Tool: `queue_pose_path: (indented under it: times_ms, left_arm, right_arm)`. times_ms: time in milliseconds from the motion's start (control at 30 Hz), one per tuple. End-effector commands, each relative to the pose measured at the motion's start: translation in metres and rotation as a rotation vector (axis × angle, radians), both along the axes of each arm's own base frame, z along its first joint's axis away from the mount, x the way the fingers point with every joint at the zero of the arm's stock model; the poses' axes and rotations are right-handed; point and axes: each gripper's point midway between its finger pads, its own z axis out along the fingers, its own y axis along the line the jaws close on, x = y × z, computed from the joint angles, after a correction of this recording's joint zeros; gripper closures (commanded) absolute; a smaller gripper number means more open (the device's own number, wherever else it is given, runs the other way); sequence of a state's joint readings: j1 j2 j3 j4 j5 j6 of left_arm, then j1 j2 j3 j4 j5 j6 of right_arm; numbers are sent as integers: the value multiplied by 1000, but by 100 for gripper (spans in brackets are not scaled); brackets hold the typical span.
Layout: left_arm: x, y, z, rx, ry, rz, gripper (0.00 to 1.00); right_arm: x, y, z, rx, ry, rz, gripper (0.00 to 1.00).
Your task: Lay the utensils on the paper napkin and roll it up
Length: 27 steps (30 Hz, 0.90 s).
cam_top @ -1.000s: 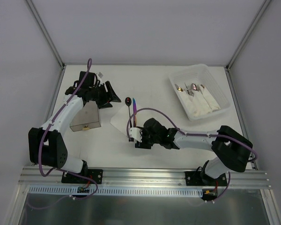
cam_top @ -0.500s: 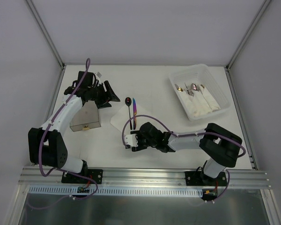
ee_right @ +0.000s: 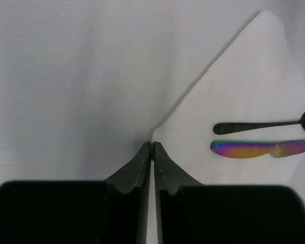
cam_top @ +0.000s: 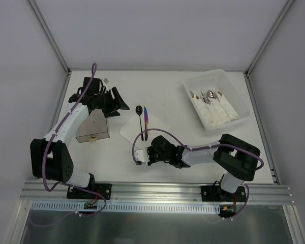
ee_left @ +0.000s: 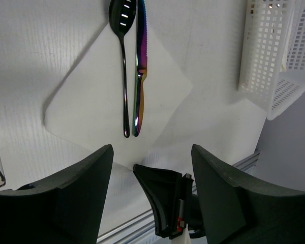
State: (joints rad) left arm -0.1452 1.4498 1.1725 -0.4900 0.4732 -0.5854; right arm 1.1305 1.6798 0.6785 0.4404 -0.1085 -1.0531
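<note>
The white table (cam_top: 173, 91) is holding a few things on its top. A white paper napkin (cam_top: 129, 129) is lying close to the middle, a little toward 8 o'clock, turned like a diamond. 2 utensils, a black spoon (cam_top: 139, 113) and a rainbow knife (cam_top: 147, 117), are lying side by side across it. Their top ends are pointing to 12 o'clock and sticking past the napkin onto the table. A plastic box (cam_top: 202, 76) is sitting at 2 o'clock. A grey metal box (cam_top: 94, 127) is sitting at 9 o'clock.

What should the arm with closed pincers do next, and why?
The right gripper is shut on the near corner of the napkin, with the spoon and rainbow knife lying on it, so probably lift that corner and fold it over them.
</note>
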Motion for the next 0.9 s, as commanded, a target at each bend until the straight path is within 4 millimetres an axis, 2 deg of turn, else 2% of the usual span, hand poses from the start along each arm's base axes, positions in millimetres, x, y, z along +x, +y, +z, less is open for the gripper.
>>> queue_pose_path:
  times_ms: [0,133,333,400,433,467,500,533,567,767,867]
  left_arm:
    - [0,-2,11,-31,-32,-14,36]
    - [0,-1,9,-22,-35,-21,36]
    - [-5,0,2,-16,-20,-25,36]
    - [-6,0,1,-13,-21,-27,36]
    - [-7,1,0,-9,-20,-26,36]
    - [-8,1,0,-6,-23,-25,36]
    - [-8,2,0,-1,-26,-22,36]
    - [-10,3,-2,1,-23,-21,36]
    - [-11,4,-3,4,-23,-20,36]
    - [-17,7,-6,25,-35,-12,35]
    - [-21,9,-7,30,-47,-13,35]
  right_arm:
    - [-9,3,26,65,-5,20,92]
    - [-19,0,36,86,47,10,98]
    - [-13,4,45,99,98,-23,100]
    - [-4,4,45,104,131,-48,100]
    - [2,9,52,121,138,-56,100]
    - [13,7,49,117,158,-86,100]
    - [16,7,48,122,192,-97,100]
    - [23,12,55,140,199,-103,100]
    - [32,9,54,141,211,-125,100]
    - [54,10,57,172,287,-153,100]
    - [58,11,52,168,316,-155,100]
